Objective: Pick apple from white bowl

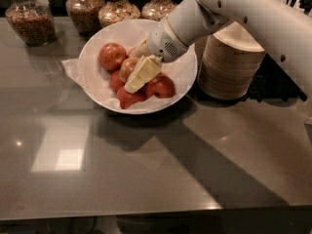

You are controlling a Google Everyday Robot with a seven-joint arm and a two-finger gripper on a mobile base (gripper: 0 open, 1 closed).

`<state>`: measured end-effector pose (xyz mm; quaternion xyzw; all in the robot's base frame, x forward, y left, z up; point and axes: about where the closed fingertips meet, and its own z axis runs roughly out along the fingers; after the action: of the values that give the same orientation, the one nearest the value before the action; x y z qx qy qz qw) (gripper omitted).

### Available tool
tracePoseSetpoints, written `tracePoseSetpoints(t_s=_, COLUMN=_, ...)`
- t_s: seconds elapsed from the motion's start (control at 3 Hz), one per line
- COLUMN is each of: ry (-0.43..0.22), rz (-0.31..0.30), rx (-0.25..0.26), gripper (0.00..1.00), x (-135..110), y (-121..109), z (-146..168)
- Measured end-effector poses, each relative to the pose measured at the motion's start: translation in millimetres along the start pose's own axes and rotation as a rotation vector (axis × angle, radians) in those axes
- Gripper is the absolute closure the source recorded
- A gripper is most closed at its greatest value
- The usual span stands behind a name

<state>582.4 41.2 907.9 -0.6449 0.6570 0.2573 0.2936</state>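
Observation:
The white bowl (181,72), lined with crumpled white paper, stands at the back middle of the grey counter. It holds several apples. The palest apple (126,66), dull red with a tan blush, lies in the middle of the pile. Deeper red apples lie at the left (112,56), at the right (161,87) and at the front (129,99). My gripper (131,70) reaches down into the bowl from the upper right. It is open, with one cream finger (142,74) in front of the pale apple and the other behind it. The apple rests in the pile.
A stack of cream disposable bowls (229,65) stands right beside the white bowl, under my arm. Several glass jars of grains and snacks (31,19) (84,11) line the back edge. A corner of paper (71,68) sticks out at the bowl's left.

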Motion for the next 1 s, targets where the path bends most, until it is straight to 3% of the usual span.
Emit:
tracePoseSetpoints(t_s=0.33, ry=-0.006, rz=0.014, rx=-0.015, gripper=0.31, x=5.9, y=-0.3, z=3.3)
tracePoseSetpoints(t_s=0.67, ry=-0.006, rz=0.014, rx=-0.016, gripper=0.44, x=5.9, y=-0.3, z=3.3)
tracePoseSetpoints(t_s=1.0, ry=-0.006, rz=0.014, rx=-0.016, gripper=0.67, x=5.9, y=-0.3, z=3.3)
